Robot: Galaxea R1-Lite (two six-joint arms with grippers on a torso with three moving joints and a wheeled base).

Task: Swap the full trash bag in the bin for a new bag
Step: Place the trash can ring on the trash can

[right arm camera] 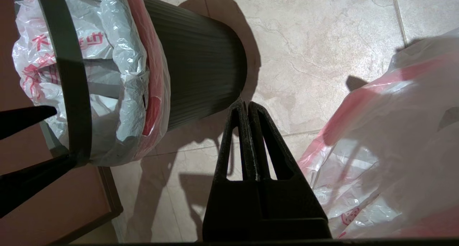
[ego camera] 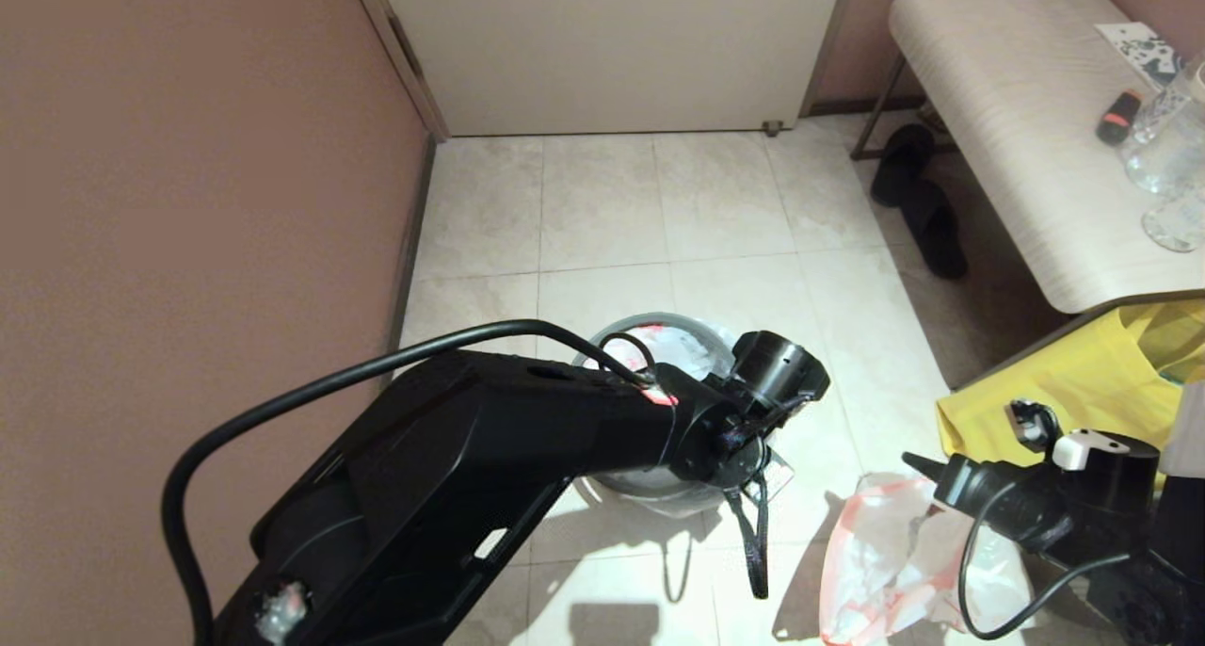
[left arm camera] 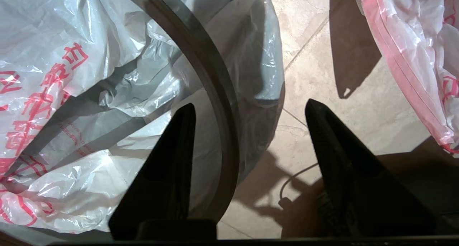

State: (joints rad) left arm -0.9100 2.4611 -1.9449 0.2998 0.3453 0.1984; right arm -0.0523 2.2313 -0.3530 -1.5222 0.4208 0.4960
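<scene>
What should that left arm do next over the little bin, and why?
Probably close on the hoop and settle it onto the bin's rim. The left gripper has its jaws open, straddling the grey hoop, which isn't yet seated over the new bag lining the bin. The full trash bag lies on the floor beside it, so seating the hoop seems to be what's left here.

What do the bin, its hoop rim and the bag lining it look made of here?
Bin: apparently moulded plastic, black, finely ribbed wall with a dull sheen. Hoop rim: smooth grey band, probably plastic, though metal can't be ruled out. New bag: thin translucent white plastic film, crinkled and glossy, with red print.
</scene>
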